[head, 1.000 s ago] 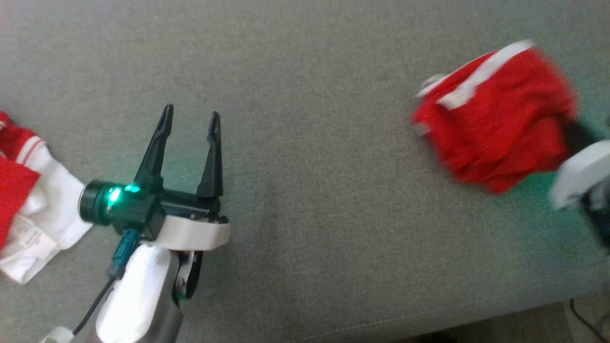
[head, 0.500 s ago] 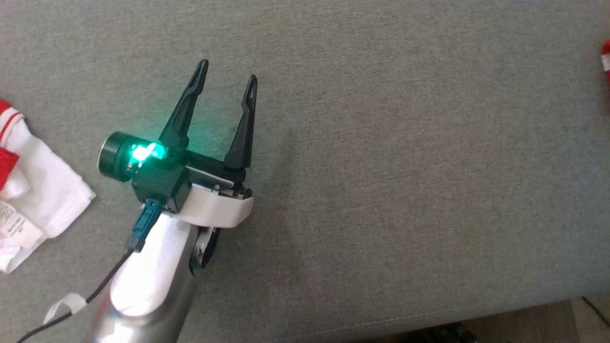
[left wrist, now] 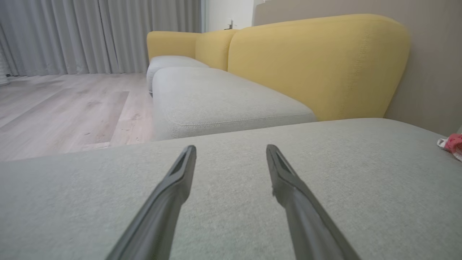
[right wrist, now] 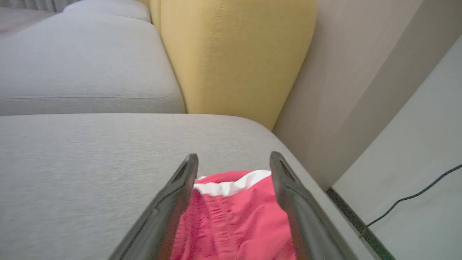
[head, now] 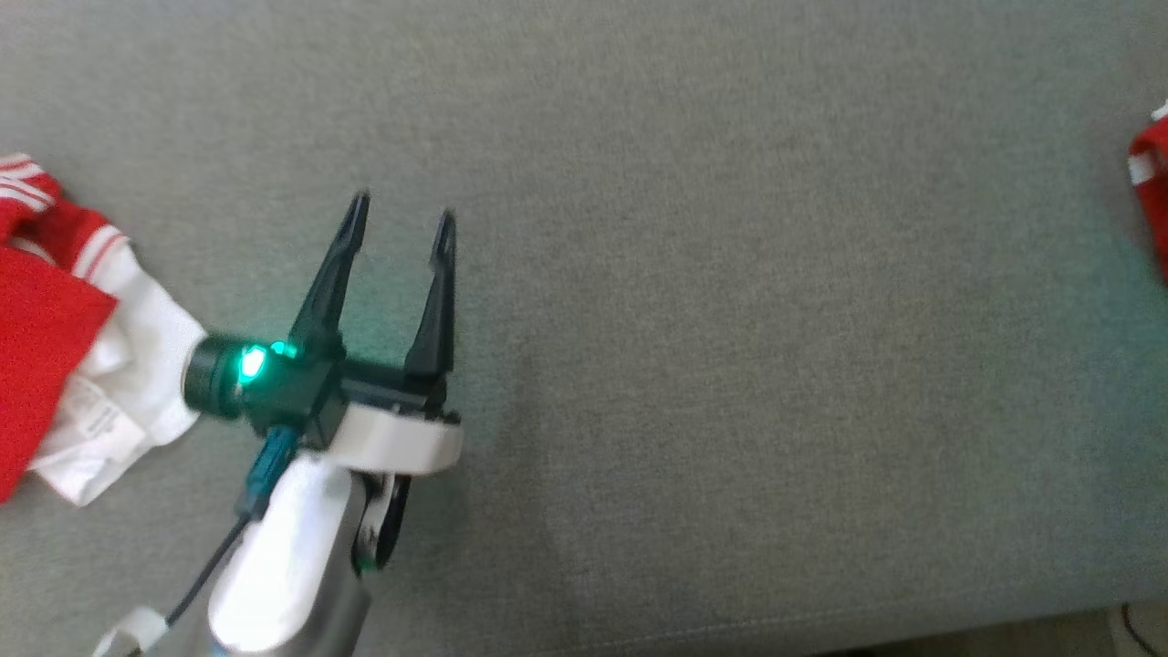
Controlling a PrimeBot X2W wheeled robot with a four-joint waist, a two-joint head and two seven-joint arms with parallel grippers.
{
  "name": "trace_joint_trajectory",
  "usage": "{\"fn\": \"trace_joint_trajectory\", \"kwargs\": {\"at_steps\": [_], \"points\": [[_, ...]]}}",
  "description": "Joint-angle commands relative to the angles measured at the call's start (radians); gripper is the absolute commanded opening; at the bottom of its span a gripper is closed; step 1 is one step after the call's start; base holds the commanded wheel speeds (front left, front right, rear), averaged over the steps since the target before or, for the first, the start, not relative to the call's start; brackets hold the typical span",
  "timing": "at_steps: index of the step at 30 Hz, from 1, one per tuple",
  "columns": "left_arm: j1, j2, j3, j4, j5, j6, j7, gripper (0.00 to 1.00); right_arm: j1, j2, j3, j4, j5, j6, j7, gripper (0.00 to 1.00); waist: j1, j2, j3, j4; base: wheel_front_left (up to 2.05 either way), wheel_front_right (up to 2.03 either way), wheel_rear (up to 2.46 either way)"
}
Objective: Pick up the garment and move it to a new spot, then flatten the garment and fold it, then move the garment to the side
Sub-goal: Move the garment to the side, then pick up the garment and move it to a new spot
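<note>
Left claw (head: 401, 207) is wide open with nothing in it. Its two long, dark, tapered fingers hang over the grey sofa cushion (head: 730, 365), which is flat woven fabric with a slightly fuzzy look. A green light (head: 248, 363) glows on the housing behind the fingers. Just off that claw's left side sits a crumpled heap of red and white clothes (head: 137, 356) (striped cuffs, plus a white label (head: 91, 420) sewn in). It's right up against the housing, but I can't tell if they touch.

Right claw (right wrist: 234, 156) has its fingers spread apart and isn't pinching anything. The red garment (right wrist: 231, 216) lies bunched between and below them. It's soft-looking cloth with a white band along its far edge, near the cushion's rounded corner. Ahead of this claw is a mustard-yellow padded backrest (right wrist: 234, 54), and a thin black cable (right wrist: 408, 198) runs off to its right.

Ahead of the left claw there's another grey seat (left wrist: 216, 101). Further out on its left are a pale wood floor (left wrist: 54, 108) and pleated grey curtains (left wrist: 90, 36).

A second ago the head view had the whole red garment, blurred, with a pale wrist against it. The right claw has moved the garment away since then, so now only a sliver shows, far off to the left claw's right. The left claw is spread the same as before.
</note>
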Motion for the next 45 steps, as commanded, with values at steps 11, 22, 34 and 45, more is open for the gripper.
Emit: {"fn": "trace_joint_trajectory", "kwargs": {"at_steps": [11, 22, 34, 45], "points": [[0.118, 0.056, 0.12, -0.01, -0.056, 0.066, 0.029, 1.0, 0.249, 0.212, 0.252, -0.339, 0.055, -0.001, -0.015, 1.0, 0.0002, 0.0, -0.167, 0.093, 0.0, 0.0, 0.0], [0.219, 0.096, 0.161, -0.036, -0.098, 0.09, 0.077, 1.0, 0.372, 0.248, 0.386, -0.373, 0.108, -0.001, -0.05, 1.0, 0.0002, 0.0, -0.265, 0.147, 0.0, 0.0, 0.0], [0.3, 0.096, 0.118, -0.028, -0.111, 0.079, 0.114, 1.0, 0.533, 0.25, 0.39, -0.465, 0.157, -0.001, -0.009, 1.0, 0.0002, 0.0, -0.379, 0.133, 0.0, 0.0, 0.0], [0.323, 0.098, 0.102, -0.016, -0.12, 0.078, 0.118, 1.0, 0.596, 0.25, 0.391, -0.53, 0.173, -0.001, 0.03, 1.0, 0.0002, 0.0, -0.41, 0.135, 0.0, 0.0, 0.0]]}}
